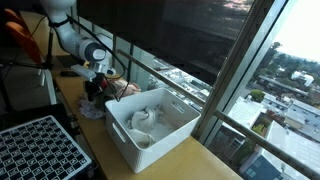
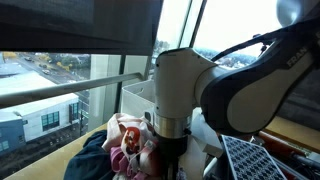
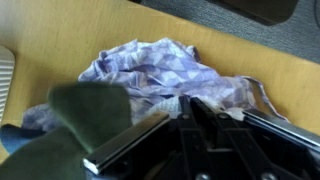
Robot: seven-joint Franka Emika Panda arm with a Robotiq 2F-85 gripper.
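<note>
Purple cloth partly hidden beneath tool; jaws' state unclear.

My arm is white, w/ rounded tube links and a black ring at the joint. Close up in an exterior view, one link is a smooth white cylinder, and the section beside it reads dark grey. The gripper is black and angular, w/ straight bars and pale metal edges, approx. symmetrical.
</note>
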